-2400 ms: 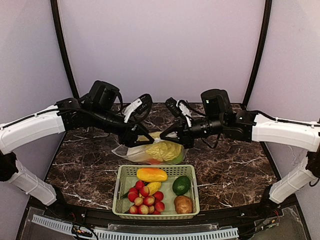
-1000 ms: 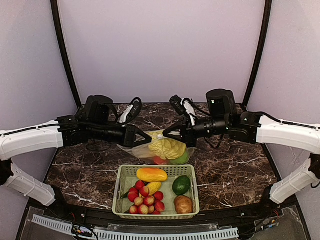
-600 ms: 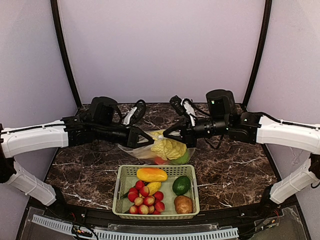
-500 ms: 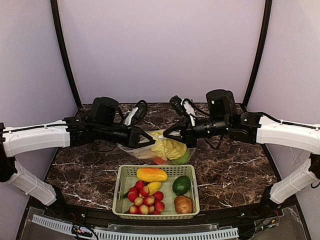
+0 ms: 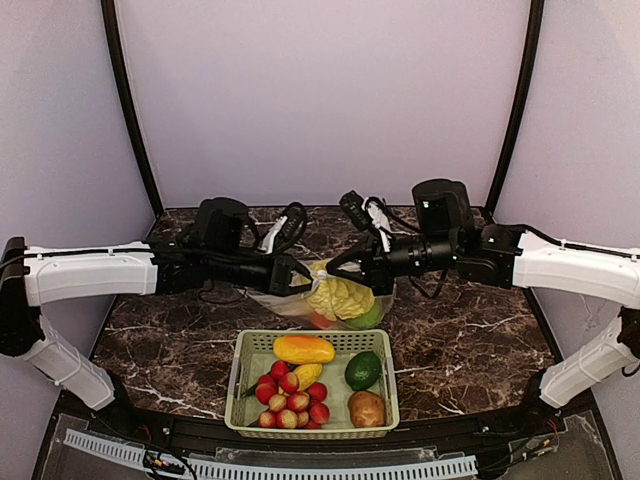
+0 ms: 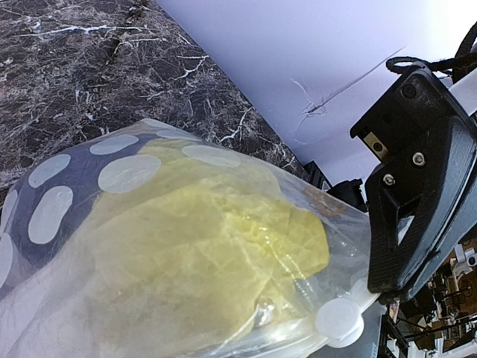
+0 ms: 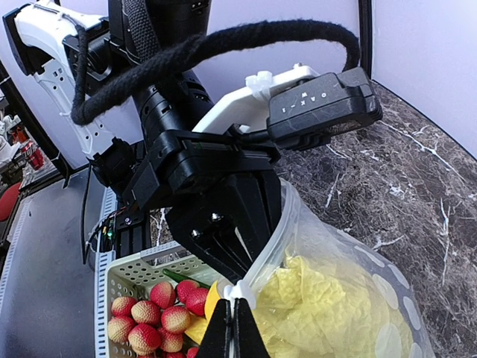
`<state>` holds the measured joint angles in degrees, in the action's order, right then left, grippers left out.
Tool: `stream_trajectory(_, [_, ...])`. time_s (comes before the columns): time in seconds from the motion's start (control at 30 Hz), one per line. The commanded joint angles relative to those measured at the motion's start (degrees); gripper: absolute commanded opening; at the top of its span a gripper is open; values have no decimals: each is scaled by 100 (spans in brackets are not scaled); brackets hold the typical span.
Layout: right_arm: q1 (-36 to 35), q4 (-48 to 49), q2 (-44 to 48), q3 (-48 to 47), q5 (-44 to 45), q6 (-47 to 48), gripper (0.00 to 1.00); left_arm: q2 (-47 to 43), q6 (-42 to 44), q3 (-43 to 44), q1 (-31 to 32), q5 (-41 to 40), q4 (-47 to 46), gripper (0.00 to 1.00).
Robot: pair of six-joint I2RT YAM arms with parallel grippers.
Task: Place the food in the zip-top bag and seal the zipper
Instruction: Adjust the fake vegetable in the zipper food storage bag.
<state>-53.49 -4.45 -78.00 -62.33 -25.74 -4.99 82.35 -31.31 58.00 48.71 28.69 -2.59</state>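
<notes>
The zip-top bag is a clear pouch with white dots, held up off the marble table between both arms. A pale yellow cabbage fills it, with a red piece and a green piece of food at the bottom. My left gripper is open around the bag's mouth edge; the right wrist view shows its black fingers apart there. My right gripper is shut on the white tab at the end of the zipper. The left gripper's own fingers are out of the left wrist view, where the cabbage shows through the plastic.
A pale green slotted basket stands in front of the bag. It holds a yellow-orange fruit, an avocado, a potato and several small red fruits. Dark marble table lies on both sides.
My left arm has reached rightward to the bag and its jaws are still open at the mouth edge. The right arm and the bag have stayed where they were.
</notes>
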Motion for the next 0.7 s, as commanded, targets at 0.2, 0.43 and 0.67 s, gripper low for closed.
stream_trajectory(0.2, [-21,653,50,47,-96,-106,0,345,-381,18,212,255,-1002,1])
stream_trajectory(0.43, [-21,673,62,101,178,-179,0,456,-306,-1,330,383,-1044,6])
stream_trajectory(0.67, [-20,660,265,263,317,-205,0,-204,357,17,313,-378,-73,21])
